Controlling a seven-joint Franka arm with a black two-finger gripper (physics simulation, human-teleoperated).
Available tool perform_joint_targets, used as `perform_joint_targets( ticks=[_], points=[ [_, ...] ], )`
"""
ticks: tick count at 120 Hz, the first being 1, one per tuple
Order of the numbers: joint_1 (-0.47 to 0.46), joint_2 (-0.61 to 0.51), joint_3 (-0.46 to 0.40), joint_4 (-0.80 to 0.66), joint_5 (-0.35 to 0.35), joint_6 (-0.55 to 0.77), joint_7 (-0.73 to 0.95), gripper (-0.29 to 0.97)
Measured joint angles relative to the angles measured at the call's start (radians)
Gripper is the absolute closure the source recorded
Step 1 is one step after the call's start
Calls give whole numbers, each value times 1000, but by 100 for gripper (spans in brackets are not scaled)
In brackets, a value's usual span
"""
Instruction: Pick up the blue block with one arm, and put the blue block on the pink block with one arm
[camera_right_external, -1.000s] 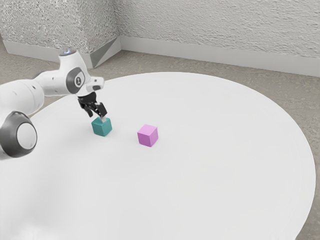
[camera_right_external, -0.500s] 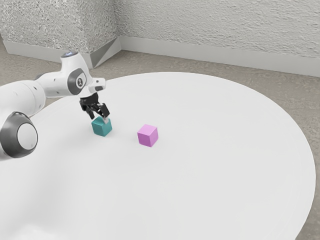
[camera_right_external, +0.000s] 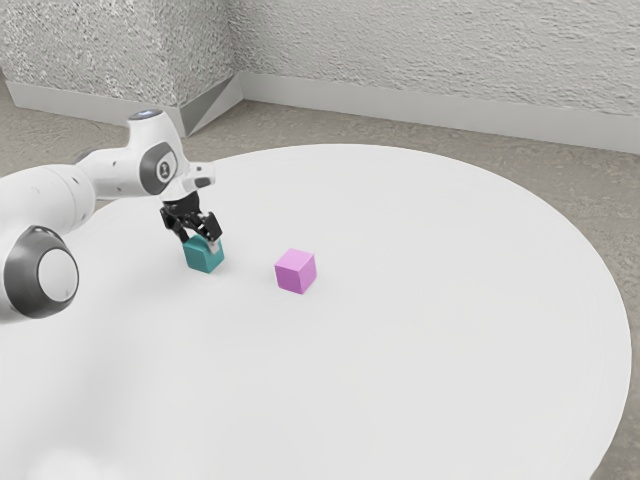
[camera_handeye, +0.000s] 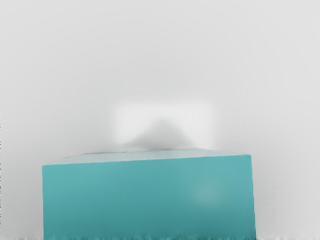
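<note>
Exterior view
Room: a rough grey wall (camera_right_external: 420, 45) with a pale skirting board, and a speckled floor (camera_right_external: 590, 170) around the table.
Worktop: a round white worktop (camera_right_external: 450, 330), bare except for two cubes.
Arm: the white arm (camera_right_external: 60, 190) comes in from the exterior view's left, its hand pointing down.
Gripper: the black gripper (camera_right_external: 197, 234) is right over the blue block, its fingers spread apart at the block's top. It is open and holds nothing.
Blue block: the teal-blue blue block (camera_right_external: 204, 258) sits flat on the worktop under the gripper.
Pink block: the pink block (camera_right_external: 295, 271) stands on the worktop towards the exterior view's right of the blue block, near it but apart.

Wrist view
Blue block: the blue block (camera_handeye: 148, 197) is just under the hand, showing one broad side and a sliver of its top.
Worktop: the white worktop (camera_handeye: 160, 60) lies beyond the block, with a soft shadow at the block's far edge.
</note>
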Motion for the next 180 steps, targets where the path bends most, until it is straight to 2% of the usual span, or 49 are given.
perform_joint_targets(
  ticks=[39,86,152,180],
  points=[
    [-4,2,-2,1,45,23,-21,3],
    [-5,3,-9,0,53,27,-35,7],
    [-5,1,-11,0,49,7,-45,30],
    [-5,-1,-11,-4,51,8,-58,36]
  ],
)
